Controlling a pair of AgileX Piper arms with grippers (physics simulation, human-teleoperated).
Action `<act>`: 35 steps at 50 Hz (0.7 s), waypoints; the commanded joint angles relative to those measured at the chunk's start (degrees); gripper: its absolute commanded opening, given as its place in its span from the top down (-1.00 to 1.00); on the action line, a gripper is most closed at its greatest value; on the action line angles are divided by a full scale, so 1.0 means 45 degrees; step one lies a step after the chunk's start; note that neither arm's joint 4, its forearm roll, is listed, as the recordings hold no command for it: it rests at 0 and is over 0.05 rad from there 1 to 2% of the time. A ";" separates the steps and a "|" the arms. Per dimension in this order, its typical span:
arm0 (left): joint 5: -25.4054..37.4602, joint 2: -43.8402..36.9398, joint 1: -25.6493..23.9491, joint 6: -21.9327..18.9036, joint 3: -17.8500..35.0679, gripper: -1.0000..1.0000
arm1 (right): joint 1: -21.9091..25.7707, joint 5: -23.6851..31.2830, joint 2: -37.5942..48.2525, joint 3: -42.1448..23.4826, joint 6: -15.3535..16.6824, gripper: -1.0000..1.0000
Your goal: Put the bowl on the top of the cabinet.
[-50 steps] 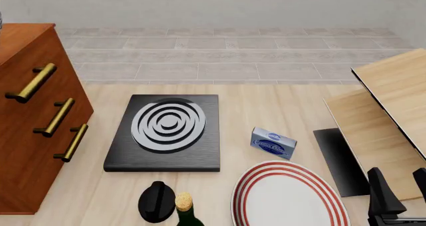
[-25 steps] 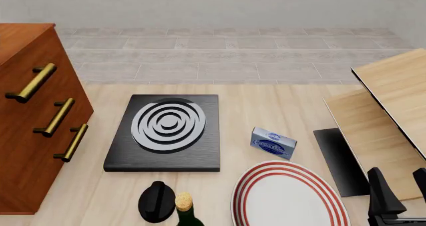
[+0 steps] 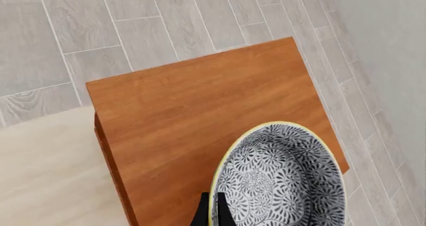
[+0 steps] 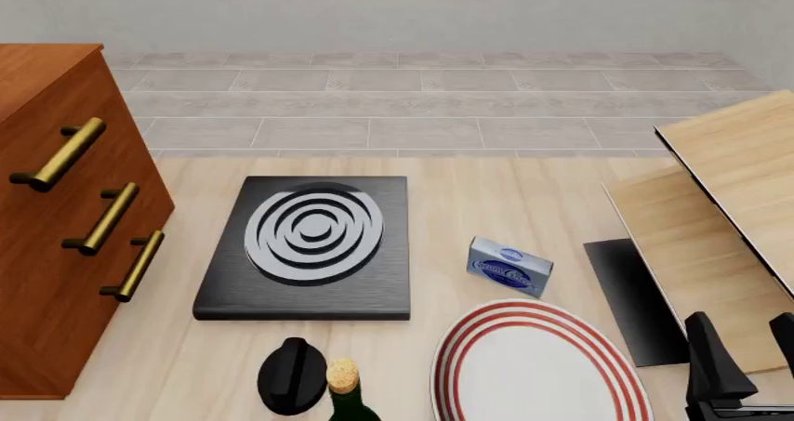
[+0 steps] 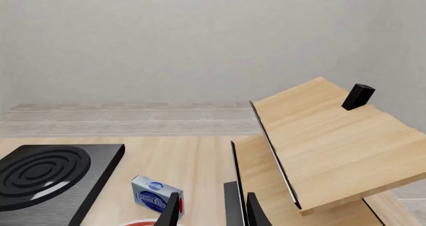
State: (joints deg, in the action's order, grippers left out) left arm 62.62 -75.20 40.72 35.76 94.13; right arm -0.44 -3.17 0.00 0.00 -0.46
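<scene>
Wooden cabinet (image 3: 206, 121) top lies directly under the bowl (image 3: 280, 178), whose rim the left gripper (image 3: 211, 211) pinches, so only lowering and release seem left, while the right gripper (image 5: 209, 213) idles slightly parted, holding nothing.

Light is bright, even and diffuse in all three views, with no single source to pick out. Shadows are faint: a soft dark edge under the stove plate (image 4: 305, 249) and beneath the pale boards (image 5: 332, 146) on the tabletop (image 4: 496, 198). Nothing is blurred or out of focus. A mild sheen lies on the rings of the stove plate; edges show no bending.
</scene>
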 commanded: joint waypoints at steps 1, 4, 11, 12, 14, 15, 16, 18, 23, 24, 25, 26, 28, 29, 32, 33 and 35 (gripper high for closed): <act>-0.0273 -0.0103 0.0020 -0.0020 -0.0456 1.00 | 0.0000 0.0000 0.0000 0.0000 0.0000 -1.00; -0.0304 -0.0107 0.0030 -0.0028 -0.0499 1.00 | 0.0000 0.0000 0.0000 0.0000 0.0000 -1.00; -0.0420 -0.0111 -0.0013 -0.0016 -0.0688 1.00 | 0.0000 0.0000 0.0000 0.0000 0.0000 -1.00; -0.0436 -0.0114 -0.0010 -0.0025 -0.0694 1.00 | 0.0000 0.0000 0.0000 0.0000 0.0000 -1.00; -0.0475 -0.0113 -0.0042 -0.0012 -0.0782 1.00 | 0.0000 0.0000 0.0000 0.0000 0.0000 -1.00; -0.0481 -0.0117 -0.0040 -0.0024 -0.0786 1.00 | 0.0000 0.0000 0.0000 0.0000 0.0000 -1.00; -0.0500 -0.0099 -0.0056 -0.0007 -0.0838 1.00 | 0.0000 0.0000 0.0000 0.0000 0.0000 -1.00; -0.0529 -0.0057 -0.0096 -0.0016 -0.0907 1.00 | 0.0000 0.0000 0.0000 0.0000 0.0000 -1.00; -0.0620 -0.0004 -0.0088 0.0070 -0.1060 1.00 | 0.0000 0.0000 0.0000 0.0000 0.0000 -1.00; -0.0621 -0.0004 -0.0088 0.0070 -0.1061 1.00 | 0.0000 0.0000 0.0000 0.0000 0.0000 -1.00; -0.0655 0.0068 -0.0276 0.0095 -0.1060 1.00 | 0.0000 0.0000 0.0000 0.0000 0.0000 -1.00; -0.0656 0.0069 -0.0276 0.0095 -0.1061 1.00 | 0.0000 0.0000 0.0000 0.0000 0.0000 -1.00; -0.0833 0.0290 -0.0519 0.0573 -0.1438 1.00 | 0.0000 0.0000 0.0000 0.0000 0.0000 -1.00; -0.0829 0.0323 -0.0604 0.0507 -0.1352 1.00 | 0.0000 0.0000 0.0000 0.0000 0.0000 -1.00; -0.0858 0.0498 -0.0692 0.0758 -0.1540 1.00 | 0.0000 0.0000 0.0000 0.0000 0.0000 -1.00; -0.0801 0.0441 -0.0496 0.0579 -0.1322 1.00 | 0.0000 0.0000 0.0000 0.0000 0.0000 -1.00; -0.0978 0.0628 -0.0378 0.0997 -0.1593 1.00 | 0.0000 0.0000 0.0000 0.0000 0.0000 -1.00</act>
State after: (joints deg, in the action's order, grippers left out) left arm 59.11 -72.91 40.30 37.84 90.34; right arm -0.44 -3.17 0.00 0.00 -0.46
